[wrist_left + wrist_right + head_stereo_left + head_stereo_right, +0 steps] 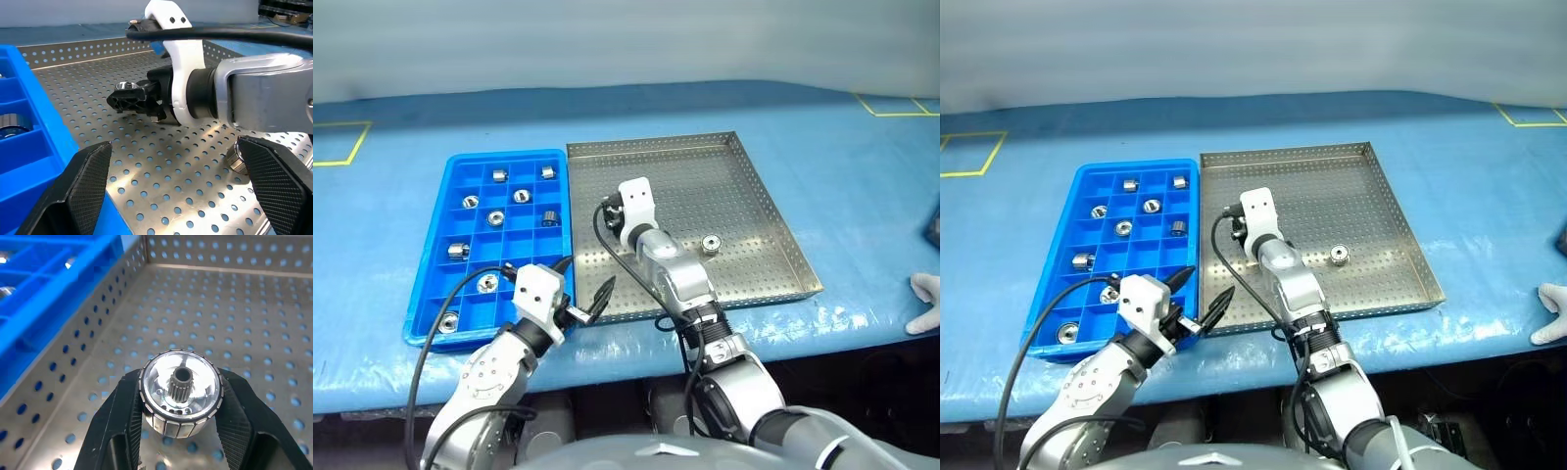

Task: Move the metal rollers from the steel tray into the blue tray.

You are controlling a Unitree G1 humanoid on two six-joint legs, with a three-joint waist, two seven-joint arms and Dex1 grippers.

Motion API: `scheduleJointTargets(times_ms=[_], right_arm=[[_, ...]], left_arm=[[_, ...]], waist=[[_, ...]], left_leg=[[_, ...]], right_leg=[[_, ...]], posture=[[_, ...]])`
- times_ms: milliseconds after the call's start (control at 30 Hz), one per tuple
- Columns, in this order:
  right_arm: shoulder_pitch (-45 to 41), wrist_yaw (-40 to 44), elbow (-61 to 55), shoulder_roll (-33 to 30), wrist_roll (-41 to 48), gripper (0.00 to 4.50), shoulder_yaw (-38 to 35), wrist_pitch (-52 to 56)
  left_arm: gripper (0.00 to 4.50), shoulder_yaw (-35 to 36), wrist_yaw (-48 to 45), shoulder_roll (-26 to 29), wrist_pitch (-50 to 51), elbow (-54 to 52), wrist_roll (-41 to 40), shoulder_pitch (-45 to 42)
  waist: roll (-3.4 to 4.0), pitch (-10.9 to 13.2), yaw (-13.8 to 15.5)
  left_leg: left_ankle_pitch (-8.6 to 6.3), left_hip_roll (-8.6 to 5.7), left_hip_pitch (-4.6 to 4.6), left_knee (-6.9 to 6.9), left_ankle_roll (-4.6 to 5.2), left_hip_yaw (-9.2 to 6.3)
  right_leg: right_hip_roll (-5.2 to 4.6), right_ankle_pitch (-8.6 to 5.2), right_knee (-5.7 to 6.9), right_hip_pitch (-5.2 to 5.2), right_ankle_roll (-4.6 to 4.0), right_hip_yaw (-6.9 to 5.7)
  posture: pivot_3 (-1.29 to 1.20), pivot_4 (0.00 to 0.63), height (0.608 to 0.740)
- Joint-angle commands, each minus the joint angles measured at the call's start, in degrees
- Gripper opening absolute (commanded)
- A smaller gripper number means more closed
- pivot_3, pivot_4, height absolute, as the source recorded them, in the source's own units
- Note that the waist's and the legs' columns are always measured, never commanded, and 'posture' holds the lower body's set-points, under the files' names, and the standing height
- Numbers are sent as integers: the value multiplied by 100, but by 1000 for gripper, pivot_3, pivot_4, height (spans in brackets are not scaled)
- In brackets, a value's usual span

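Observation:
My right gripper [180,382] is shut on a metal roller [180,399], a shiny short cylinder with a toothed centre hole. It holds the roller just above the perforated floor of the steel tray [773,211], near the wall that borders the blue tray [423,313]. Another roller [711,244] lies loose on the steel tray, right of that arm. Several rollers, such as one roller [495,217], sit singly in compartments of the blue tray. My left gripper [590,274] stands open and holds nothing, over the front edge where the two trays meet.
Both trays lie side by side on a blue cloth-covered table [862,157] marked with yellow tape. A person's white-gloved hand [925,299] rests at the table's right edge. A black cable [602,235] loops beside my right wrist.

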Motion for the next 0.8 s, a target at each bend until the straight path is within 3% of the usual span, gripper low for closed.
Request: scheduleJointTargets(times_ms=[33, 400, 800], right_arm=[[-365, 239, -471, 138, -11, 1707, 221, -3], [-616, 820, -629, 301, 108, 1707, 709, 103], [-432, 1470, -820, 462, 367, 1707, 1367, 252]], left_arm=[[4500, 207, 81, 6, -296, -246, 102, 30], [4500, 356, 325, -43, -402, -425, 279, 197], [4500, 566, 810, -358, -683, -844, 522, 1172]], waist=[[0, 0, -43], [-1, 0, -10], [-1, 2, 447]], left_leg=[[0, 0, 1, 0, 0, 0], [0, 0, -2, -6, 0, -3], [0, 1, -3, -7, 0, -2]], right_leg=[[0, 0, 0, 1, 0, -1], [0, 0, -1, -1, 0, -3], [-2, -6, -3, -5, -9, -6]], posture=[[-53, 150, 740], [95, 150, 740], [245, 150, 740]])
